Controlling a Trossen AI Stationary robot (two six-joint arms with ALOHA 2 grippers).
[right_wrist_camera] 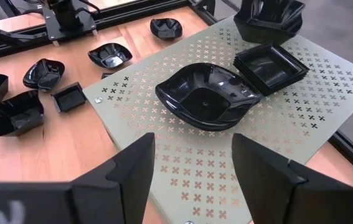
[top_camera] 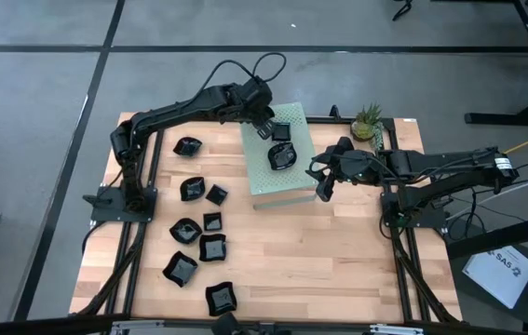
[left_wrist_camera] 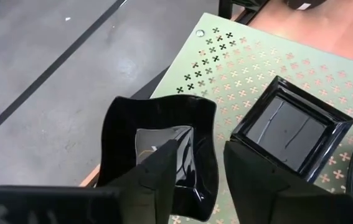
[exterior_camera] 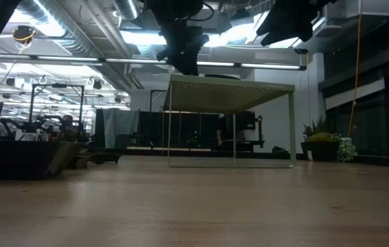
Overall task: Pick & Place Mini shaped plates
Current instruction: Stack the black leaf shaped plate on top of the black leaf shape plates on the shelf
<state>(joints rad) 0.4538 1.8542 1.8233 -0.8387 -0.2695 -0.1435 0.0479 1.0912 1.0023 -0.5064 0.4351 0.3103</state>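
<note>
The green box stands at table centre-far w/ three plates on top: a round-ish one, a square one and a wavy one at the far-left edge. Left gripper is over the wavy plate, fingers apart around its rim, not squeezing. Right gripper hangs open just right of the box; other plates lie on the table at left.

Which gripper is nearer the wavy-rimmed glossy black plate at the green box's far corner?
Left. The left gripper is right over the wavy plate, one finger inside it; the right gripper hovers off the box's opposite edge.
</note>
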